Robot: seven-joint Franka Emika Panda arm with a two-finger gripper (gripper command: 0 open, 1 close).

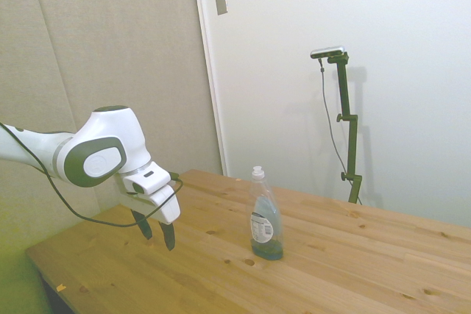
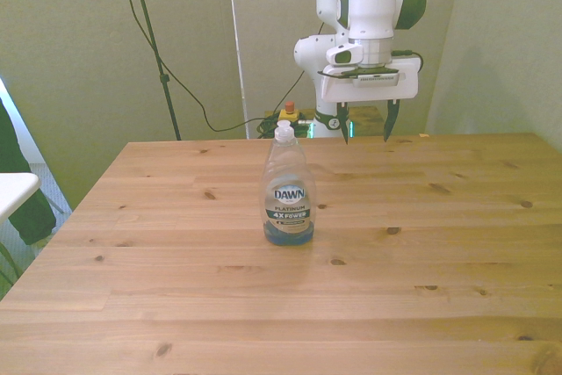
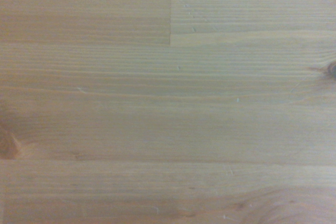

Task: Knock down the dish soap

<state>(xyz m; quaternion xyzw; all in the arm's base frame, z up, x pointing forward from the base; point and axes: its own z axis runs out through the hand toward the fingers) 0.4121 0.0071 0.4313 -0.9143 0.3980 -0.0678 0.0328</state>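
The dish soap (image 1: 266, 217) (image 2: 288, 189) stands upright near the middle of the wooden table (image 1: 353, 255) (image 2: 439, 243). It is a slim clear bottle with blue-green liquid at the bottom, a white cap and a light label. My gripper (image 1: 157, 232) (image 2: 366, 127) hangs above the table's far side in the front view, behind the bottle and toward the front view's right. Its fingers point down, spread open, with nothing between them. A clear gap separates it from the bottle. The wrist view shows only bare wood planks (image 3: 168, 98).
A black cable (image 1: 88, 215) loops under my arm. A small orange speck (image 1: 60, 287) lies near the table's corner in the side view. Past the table's edge at the front view's left is a white surface (image 2: 13, 191).
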